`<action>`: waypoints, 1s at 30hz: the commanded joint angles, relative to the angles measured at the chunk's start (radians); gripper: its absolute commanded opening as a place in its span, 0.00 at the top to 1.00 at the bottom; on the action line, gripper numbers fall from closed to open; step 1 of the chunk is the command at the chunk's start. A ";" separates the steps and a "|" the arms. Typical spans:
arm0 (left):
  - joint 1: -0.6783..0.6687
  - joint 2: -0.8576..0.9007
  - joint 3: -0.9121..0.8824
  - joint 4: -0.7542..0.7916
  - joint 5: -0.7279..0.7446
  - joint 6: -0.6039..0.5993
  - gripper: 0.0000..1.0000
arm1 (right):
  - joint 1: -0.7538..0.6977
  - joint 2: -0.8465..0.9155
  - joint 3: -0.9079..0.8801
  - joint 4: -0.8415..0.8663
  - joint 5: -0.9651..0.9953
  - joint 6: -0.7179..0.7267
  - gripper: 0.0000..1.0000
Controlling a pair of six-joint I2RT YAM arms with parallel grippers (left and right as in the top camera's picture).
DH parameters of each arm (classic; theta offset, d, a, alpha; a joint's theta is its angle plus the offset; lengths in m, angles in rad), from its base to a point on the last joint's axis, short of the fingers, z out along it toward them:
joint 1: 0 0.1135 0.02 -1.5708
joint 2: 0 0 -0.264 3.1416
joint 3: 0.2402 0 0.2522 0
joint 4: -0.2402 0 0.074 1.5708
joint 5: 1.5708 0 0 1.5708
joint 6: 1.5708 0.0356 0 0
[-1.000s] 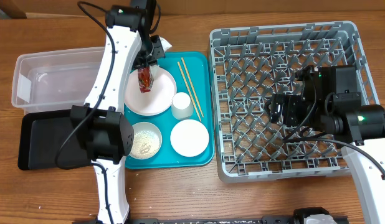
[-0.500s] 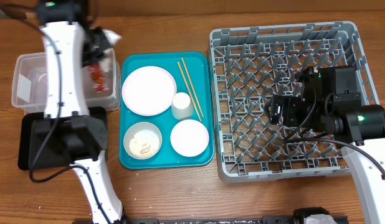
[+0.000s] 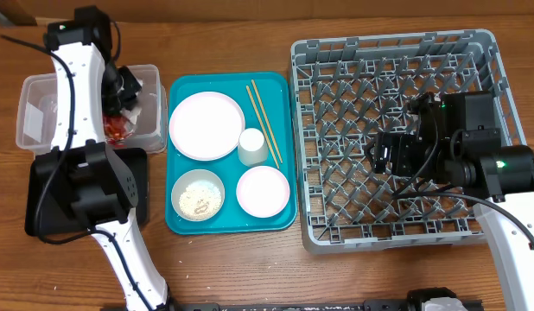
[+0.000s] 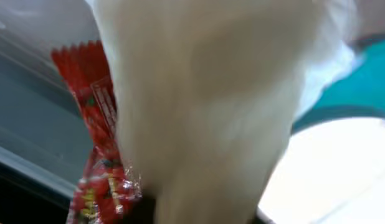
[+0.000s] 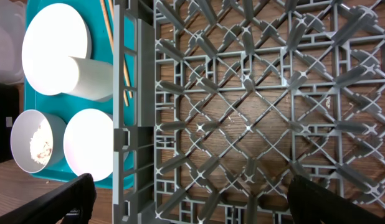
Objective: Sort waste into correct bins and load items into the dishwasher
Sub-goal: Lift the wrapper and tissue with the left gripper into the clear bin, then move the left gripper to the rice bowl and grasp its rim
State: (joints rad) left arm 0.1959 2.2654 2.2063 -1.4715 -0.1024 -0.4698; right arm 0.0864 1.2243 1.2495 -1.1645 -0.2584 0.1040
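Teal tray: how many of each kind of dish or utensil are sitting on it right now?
plate: 1
bowls: 2 (white bowl, white bowl with rice in it)
cup: 1
chopsticks: 2
Total: 6

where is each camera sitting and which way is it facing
Overhead: above the table, facing straight down on teal tray, dish rack, clear tub; left arm, right arm show.
Left wrist: on the left arm, close against a blurred white napkin and red snack wrapper; own fingers not discernible.
Right wrist: above the dish rack, facing down at its grid floor; the right gripper shows dark fingers at the bottom corners.
Shared: overhead and right wrist both show the dish rack, white plate and cup.
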 commanded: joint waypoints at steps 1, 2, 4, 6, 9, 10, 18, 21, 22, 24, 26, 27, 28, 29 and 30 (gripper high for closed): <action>0.019 -0.006 -0.014 0.020 -0.039 0.003 0.53 | -0.002 0.001 0.026 -0.003 -0.009 0.000 0.00; 0.021 -0.006 -0.008 0.023 -0.035 0.011 0.47 | -0.002 0.001 0.026 -0.005 -0.009 0.000 0.00; 0.024 -0.006 0.006 0.028 -0.025 0.039 0.37 | -0.002 0.001 0.026 -0.005 -0.009 0.000 0.00; 0.025 -0.006 0.025 0.024 -0.012 0.075 0.32 | -0.002 0.001 0.026 -0.005 -0.009 0.000 0.00; 0.027 -0.006 0.069 -0.003 0.011 0.117 0.28 | -0.002 0.001 0.026 -0.005 -0.009 0.000 0.00; 0.027 -0.006 0.093 -0.020 0.018 0.129 0.28 | -0.002 0.001 0.026 -0.005 -0.009 0.000 0.00; 0.006 -0.012 0.410 -0.219 0.140 0.288 0.38 | -0.002 0.001 0.026 -0.009 -0.010 0.000 0.00; -0.025 -0.078 0.414 -0.219 0.274 0.359 0.39 | -0.002 0.001 0.026 -0.018 -0.011 0.000 0.00; -0.036 -0.110 0.413 -0.218 0.299 0.358 0.39 | -0.002 0.001 0.026 -0.025 -0.013 0.000 0.00; -0.050 -0.162 0.411 -0.218 0.323 0.354 0.39 | -0.002 0.001 0.026 -0.035 -0.013 0.000 0.00; -0.071 -0.228 0.398 -0.218 0.336 0.344 0.38 | -0.002 0.001 0.026 -0.048 -0.013 0.000 0.00; -0.081 -0.262 0.384 -0.218 0.336 0.341 0.38 | -0.002 0.001 0.026 -0.052 -0.013 0.000 0.00; -0.093 -0.298 0.362 -0.219 0.336 0.336 0.37 | -0.002 0.001 0.026 -0.054 -0.013 0.000 0.00; -0.107 -0.338 0.331 -0.218 0.336 0.331 0.36 | -0.002 0.001 0.026 -0.054 -0.013 0.000 0.00; -0.122 -0.377 0.293 -0.218 0.335 0.331 0.36 | -0.002 0.001 0.026 -0.053 -0.013 0.000 0.00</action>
State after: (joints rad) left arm 0.1055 2.0373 2.5607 -1.6836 0.1879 -0.1535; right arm 0.0864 1.2243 1.2495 -1.2201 -0.2626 0.1043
